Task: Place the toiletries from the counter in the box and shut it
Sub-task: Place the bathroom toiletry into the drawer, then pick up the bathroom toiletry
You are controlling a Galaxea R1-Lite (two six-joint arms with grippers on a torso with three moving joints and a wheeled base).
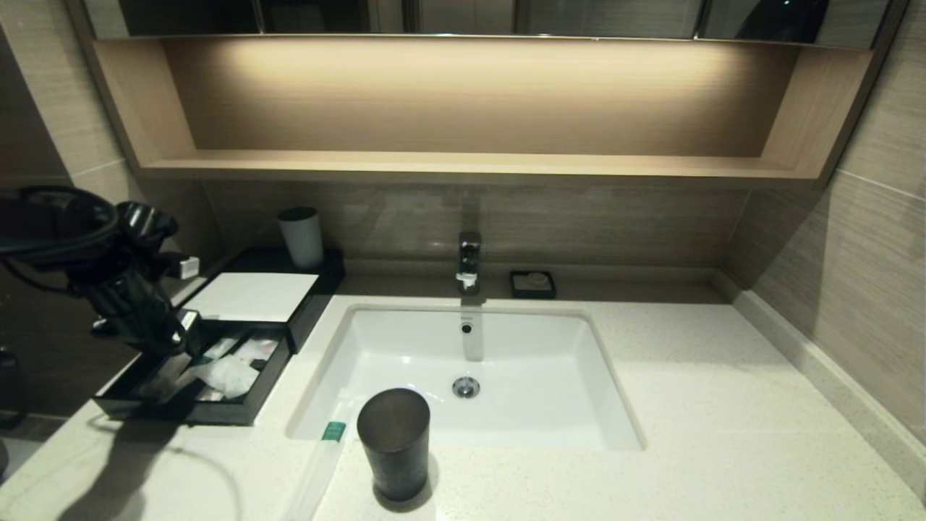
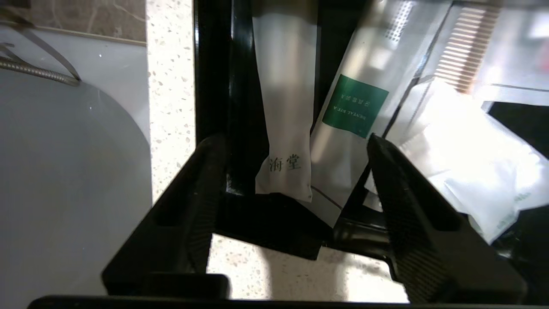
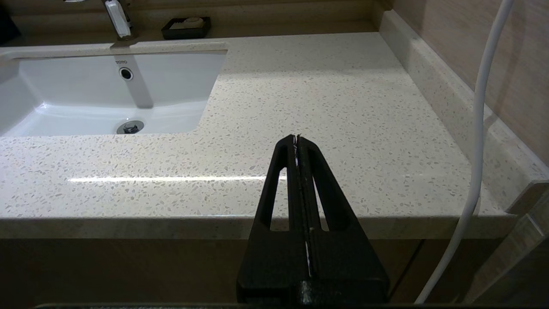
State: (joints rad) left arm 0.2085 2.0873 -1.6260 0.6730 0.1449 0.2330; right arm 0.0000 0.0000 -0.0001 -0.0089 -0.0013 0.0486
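The black box point(image 1: 322, 284) stands at the counter's point(image 1: 723, 405) back left with its front drawer point(image 1: 189, 412) pulled out. My left gripper point(image 1: 177, 346) hangs over the drawer's near left corner, open and gripping nothing point(image 2: 296, 141). Below its fingers, inside the drawer, lie a translucent packet with a green label point(image 2: 356, 107) and a white packet with printed characters point(image 2: 285, 107). Another long packet with a green band point(image 1: 318, 467) lies on the counter at the basin's front left corner, next to the dark cup. My right gripper point(image 3: 297, 137) is shut and empty, off the counter's front edge at the right.
A dark grey cup point(image 1: 394, 441) stands at the basin's point(image 1: 506, 405) front rim. A white cup point(image 1: 302, 236) sits on the box's back end, behind its white top panel point(image 1: 253, 295). Faucet point(image 1: 469, 260) and small black soap dish point(image 1: 532, 284) are at the back. More white sachets point(image 1: 230, 375) fill the drawer.
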